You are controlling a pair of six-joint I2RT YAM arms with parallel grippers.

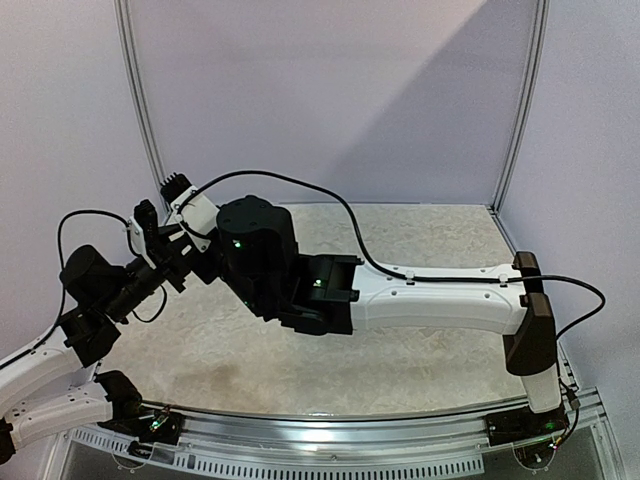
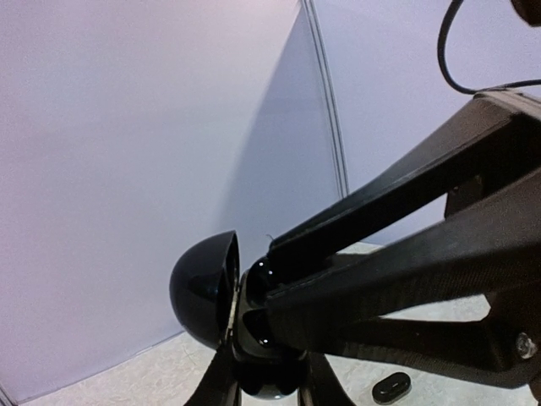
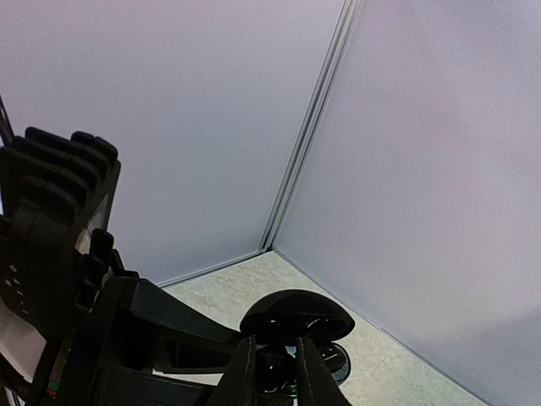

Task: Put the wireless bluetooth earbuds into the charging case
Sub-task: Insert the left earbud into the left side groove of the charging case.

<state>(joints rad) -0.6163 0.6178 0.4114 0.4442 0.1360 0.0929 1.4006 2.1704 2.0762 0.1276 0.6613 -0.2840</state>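
Pale lilac-white wall panels point(image 1: 330, 100) close in the back and both sides, joined at the corners by slim metal posts point(image 1: 142, 100). A soft diagonal shadow crosses the back panel, leaving its upper left part brighter. Below lies a beige, marbled tabletop point(image 1: 440, 235), edged on the near side by a slotted metal rail point(image 1: 350, 440).

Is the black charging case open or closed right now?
Open. In the left wrist view the charging case has its domed lid standing away from the body, with a gap between them.
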